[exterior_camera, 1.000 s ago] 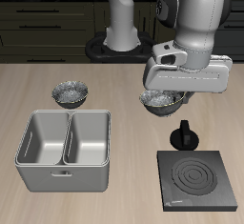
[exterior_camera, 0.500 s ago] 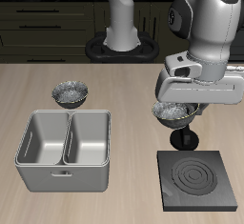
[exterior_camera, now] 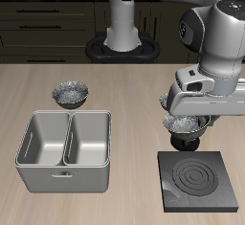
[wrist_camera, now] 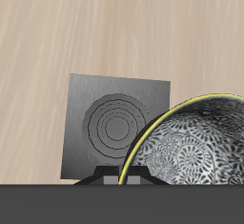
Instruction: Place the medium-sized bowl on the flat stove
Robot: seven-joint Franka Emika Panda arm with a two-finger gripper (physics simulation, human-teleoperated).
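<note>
medium-sized bowl [exterior_camera: 187, 124] — lifted, above flat stove's knob

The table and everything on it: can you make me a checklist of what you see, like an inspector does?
Surface: light wooden table, flat, no spills seen.
Job's things: medium-sized bowl held up in the air near the knob edge of the flat stove; not on the stove yet.
Clutter: another speckled bowl farther back; grey double-compartment metal bin beside the stove, both compartments look empty.
Grippers: gripper shut on the bowl's rim.
Cables: nothing seen.
Surroundings: dark cabinets with drawers behind the table; robot base at the back.
</note>
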